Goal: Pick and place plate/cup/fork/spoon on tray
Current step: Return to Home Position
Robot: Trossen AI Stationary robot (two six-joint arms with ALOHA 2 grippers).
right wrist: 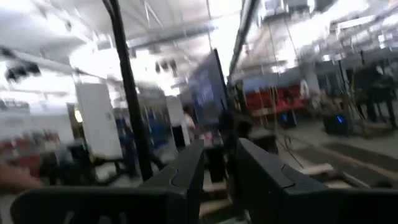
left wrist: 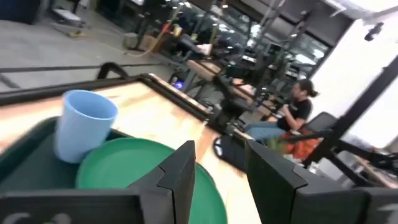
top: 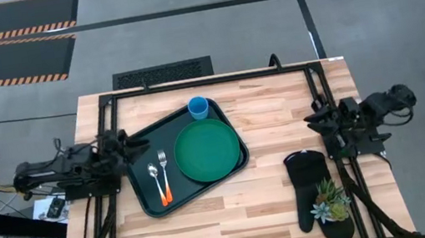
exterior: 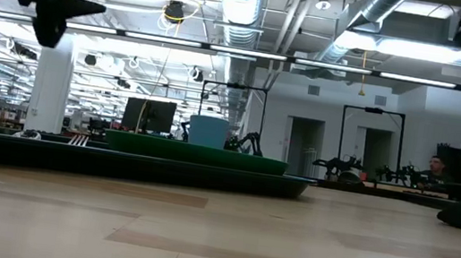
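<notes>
The dark tray [top: 138, 159] lies left of the table's middle. On it rest the green plate [top: 207, 149], the light blue cup [top: 199, 107] standing upright at the plate's far edge, the spoon [top: 155, 178] and the orange-handled fork [top: 164, 181], side by side left of the plate. My left gripper [top: 122, 143] hangs open and empty above the tray's left rim; its wrist view shows the cup [left wrist: 84, 130] and plate [left wrist: 137, 168] ahead. My right gripper [top: 313, 116] is open and empty near the table's right edge, raised.
A black oven mitt [top: 311, 184] lies at the near right, with a small potted succulent [top: 330, 201] on its near end. A black metal frame [top: 215, 80] runs along the table's far edge and sides. Bare wood lies between the tray and the mitt.
</notes>
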